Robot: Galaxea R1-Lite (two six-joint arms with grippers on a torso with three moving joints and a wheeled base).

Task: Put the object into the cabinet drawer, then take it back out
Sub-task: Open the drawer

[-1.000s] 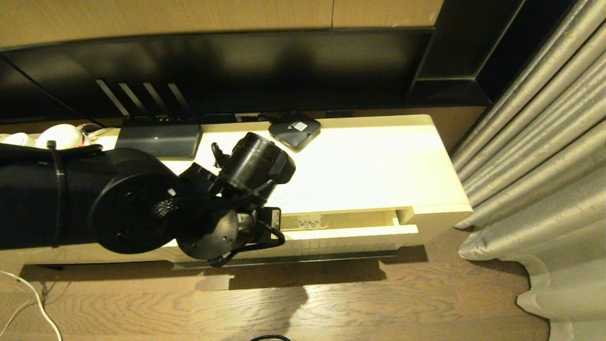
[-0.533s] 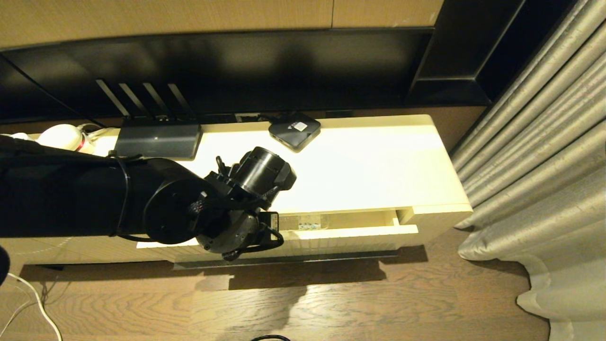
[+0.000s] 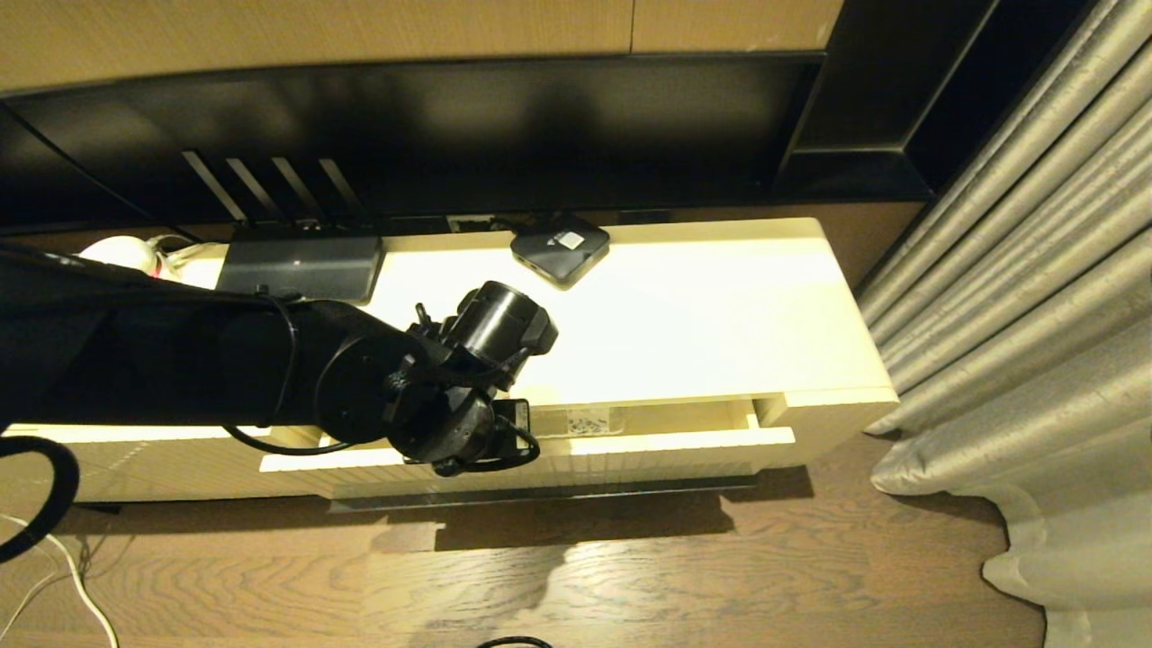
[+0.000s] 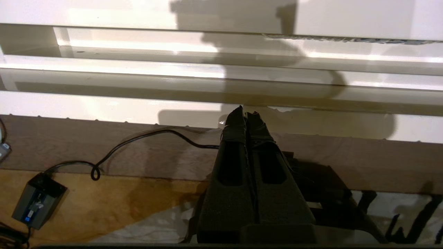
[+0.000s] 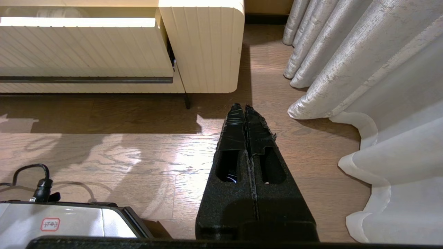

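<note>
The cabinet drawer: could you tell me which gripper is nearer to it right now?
Left. The left gripper, shut and empty, is right at the front of the cabinet drawer. The right gripper, also shut, hangs over the wooden floor, well back from it.

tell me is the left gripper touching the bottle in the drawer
Apart: the left wrist view shows the left gripper shut on nothing, with no bottle between them.

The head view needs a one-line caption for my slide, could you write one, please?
Left arm reaches over the cream cabinet toward the partly open drawer, where the water bottle lies inside.
</note>
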